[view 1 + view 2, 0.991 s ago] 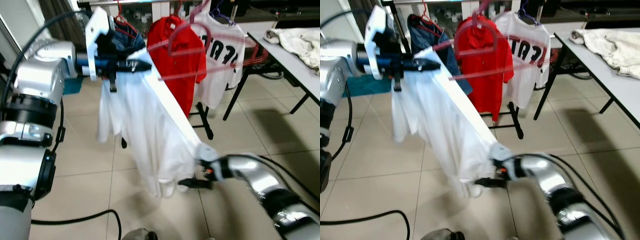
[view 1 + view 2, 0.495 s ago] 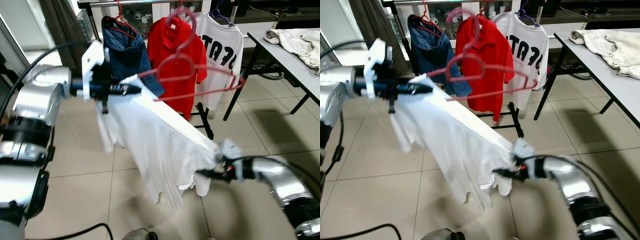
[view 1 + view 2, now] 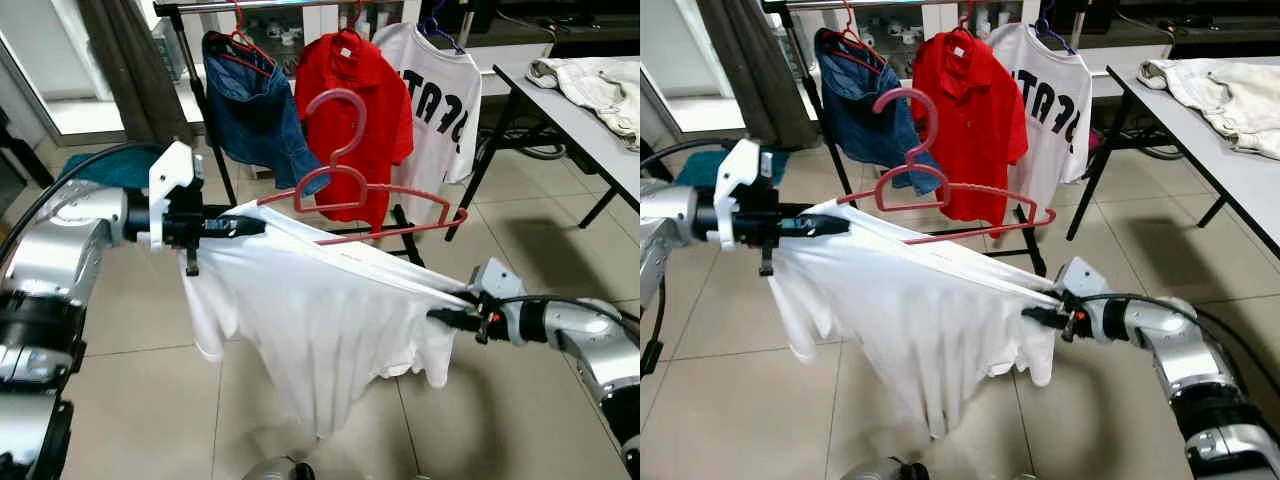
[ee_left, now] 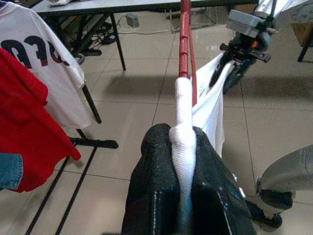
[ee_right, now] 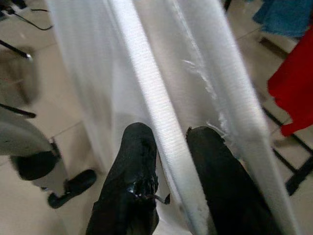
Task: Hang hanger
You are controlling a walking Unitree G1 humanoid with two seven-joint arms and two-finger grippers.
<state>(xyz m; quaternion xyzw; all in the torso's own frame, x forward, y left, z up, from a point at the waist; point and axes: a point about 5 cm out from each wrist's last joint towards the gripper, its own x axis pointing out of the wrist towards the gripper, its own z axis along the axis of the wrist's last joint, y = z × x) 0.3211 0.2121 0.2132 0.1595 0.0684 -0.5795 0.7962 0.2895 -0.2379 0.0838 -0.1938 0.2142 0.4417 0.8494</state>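
Midway to the rack [image 3: 190, 60], both arms are stretching a white shirt [image 3: 320, 320] between them, a red hanger [image 3: 350, 190] riding with only its left end inside and the hook pointing up. The left gripper [image 3: 245, 226] is pinching one shoulder seam, its fingers [image 4: 156, 186] clenched on a fold of cloth at the hanger's end; the right gripper [image 3: 445, 318] is clamping the far shoulder lower down, so the hanger is sitting tilted, well short of the rail. A denim shirt [image 3: 255, 110], a red shirt [image 3: 360, 110] and a printed tee [image 3: 440, 90] are already hanging there, and the open rail between denim and red looks like the likeliest spot. Doing this well probably means levelling both grips, keeping the cloth taut so the hanger cannot slip out, getting its right end into the shirt too, then lifting the hook above the rail before lowering it. Letting go early risks dropping everything to the floor [image 3: 150, 400].
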